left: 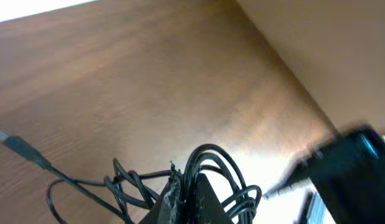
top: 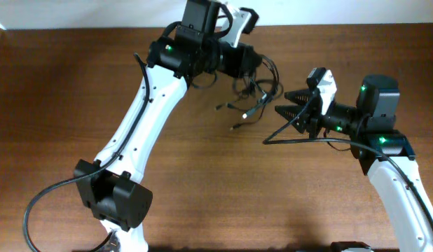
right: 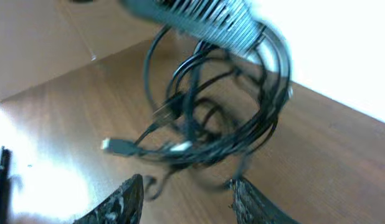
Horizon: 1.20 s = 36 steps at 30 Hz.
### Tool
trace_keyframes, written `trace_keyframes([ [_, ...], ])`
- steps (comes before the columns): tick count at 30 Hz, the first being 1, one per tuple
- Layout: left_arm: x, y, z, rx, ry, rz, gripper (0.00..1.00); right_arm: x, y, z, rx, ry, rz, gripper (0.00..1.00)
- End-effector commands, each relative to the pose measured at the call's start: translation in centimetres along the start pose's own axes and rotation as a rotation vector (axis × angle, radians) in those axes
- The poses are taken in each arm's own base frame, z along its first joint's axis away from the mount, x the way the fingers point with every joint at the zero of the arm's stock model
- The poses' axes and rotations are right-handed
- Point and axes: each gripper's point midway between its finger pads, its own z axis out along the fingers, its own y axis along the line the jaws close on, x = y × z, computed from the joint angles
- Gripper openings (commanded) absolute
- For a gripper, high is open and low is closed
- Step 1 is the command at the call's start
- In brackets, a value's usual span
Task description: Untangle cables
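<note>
Above the table, left gripper clamped on tangled cables, right gripper parted just beside them.

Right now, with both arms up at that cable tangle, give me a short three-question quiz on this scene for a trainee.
1. True or false: the left gripper is shut on the bundle of thin black cables.
2. Pick one: the right gripper has its jaws A) open, facing the bundle; B) shut on a plug end; C) out of every view.
3. Short answer: what surface lies beneath the bundle?

Key: 1 true. 2 A. 3 the wooden table.
</note>
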Motion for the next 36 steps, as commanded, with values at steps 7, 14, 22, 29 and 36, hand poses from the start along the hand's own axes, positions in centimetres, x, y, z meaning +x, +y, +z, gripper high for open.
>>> trace_keyframes([
  [7,0.0,-6.2,-2.2,0.299,-0.025,0.255,0.0,-0.3,-0.8,-0.1,0.041,-0.006,-0.017,0.46],
  [14,0.0,-6.7,-1.9,0.307,-0.023,0.253,0.0,0.1,-0.7,-0.1,0.036,0.007,0.003,0.04],
  [22,-2.4,-0.6,-1.3,-0.059,-0.089,-0.045,0.0,0.8,0.7,-0.1,-0.036,0.022,0.06,0.04],
  [29,-2.2,1.9,-1.6,-0.19,-0.107,-0.23,0.19,0.9,0.8,-0.1,-0.041,0.026,0.068,0.04],
  [36,-0.6,2.1,-1.6,-0.206,-0.021,0.019,0.99,0.9,0.8,-0.1,-0.041,0.026,0.068,0.04],
])
